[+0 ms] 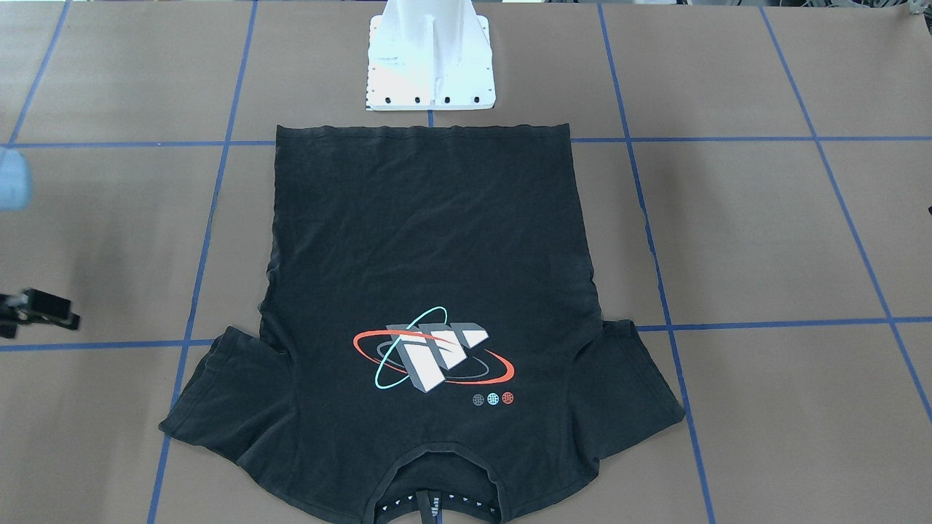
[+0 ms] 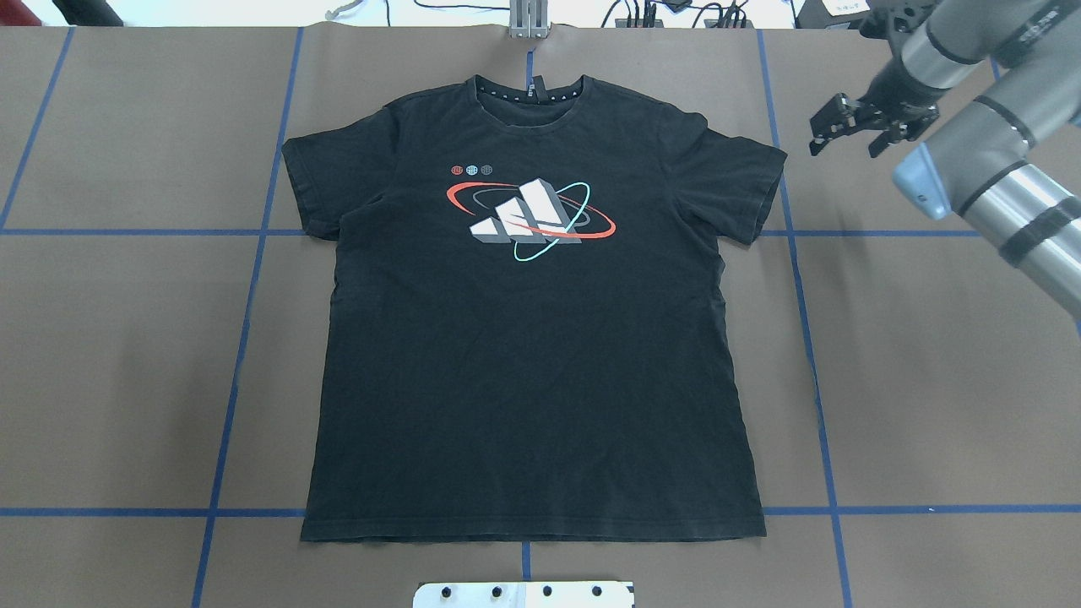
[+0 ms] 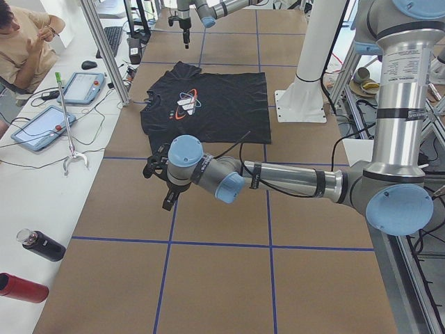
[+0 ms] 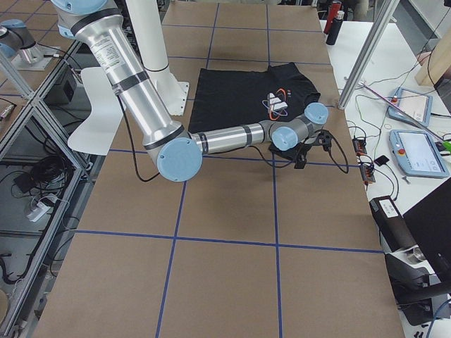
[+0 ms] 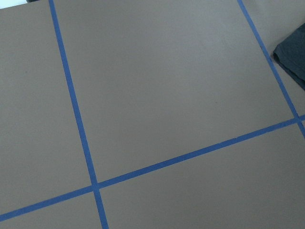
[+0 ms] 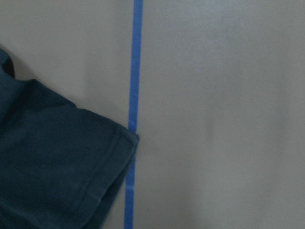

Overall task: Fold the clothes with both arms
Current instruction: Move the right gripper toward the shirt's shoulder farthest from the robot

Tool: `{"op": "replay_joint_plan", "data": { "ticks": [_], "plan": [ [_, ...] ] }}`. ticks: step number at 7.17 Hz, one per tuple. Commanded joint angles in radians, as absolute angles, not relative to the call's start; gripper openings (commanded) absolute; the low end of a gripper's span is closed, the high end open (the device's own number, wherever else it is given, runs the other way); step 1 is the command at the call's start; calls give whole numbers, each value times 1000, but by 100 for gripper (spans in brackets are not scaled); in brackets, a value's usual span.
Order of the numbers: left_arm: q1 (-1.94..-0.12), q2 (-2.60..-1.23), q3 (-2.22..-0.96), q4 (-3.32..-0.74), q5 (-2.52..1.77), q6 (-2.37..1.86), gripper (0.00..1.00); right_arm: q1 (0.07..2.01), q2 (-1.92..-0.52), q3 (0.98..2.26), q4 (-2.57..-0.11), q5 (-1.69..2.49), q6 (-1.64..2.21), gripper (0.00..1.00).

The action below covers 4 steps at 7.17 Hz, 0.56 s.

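Observation:
The black T-shirt (image 2: 524,338) lies flat on the brown table with its orbit logo (image 2: 528,215) facing up, collar away from the robot and hem towards the base. My right gripper (image 2: 844,149) hovers open and holds nothing, just right of the shirt's sleeve (image 2: 747,186). That sleeve's hem (image 6: 71,171) fills the lower left of the right wrist view. In the front-facing view the right gripper (image 1: 33,311) is cut off at the left edge. My left gripper (image 3: 165,198) shows only in the left side view, over bare table off the shirt, and it is open. A shirt corner (image 5: 293,57) edges the left wrist view.
Blue tape lines (image 2: 794,253) grid the table. The white pedestal base (image 1: 429,65) stands just past the hem. Along the table's far side is a bench with tablets (image 3: 42,129), bottles (image 3: 42,245), metal frame posts (image 3: 104,49) and a seated person (image 3: 21,42).

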<state>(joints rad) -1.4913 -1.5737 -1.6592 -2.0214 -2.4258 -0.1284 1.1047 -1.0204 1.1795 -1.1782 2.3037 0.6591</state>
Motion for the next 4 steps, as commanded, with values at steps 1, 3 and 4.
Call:
{"op": "replay_joint_plan", "data": {
  "ticks": [1,3,4],
  "plan": [
    [-1488,-1574,-1655,-2026,-2424,-127,99,1060,-1003,1064,-879,2159,729,96],
    [-1482,-1575,-1655,-2026,-2424,-129,99,1054,-999,1034,-810,2114,729,89],
    [-1477,-1575,-1651,-2026,-2424,-129,99,1033,-980,1000,-752,2070,729,85]
  ]
}}
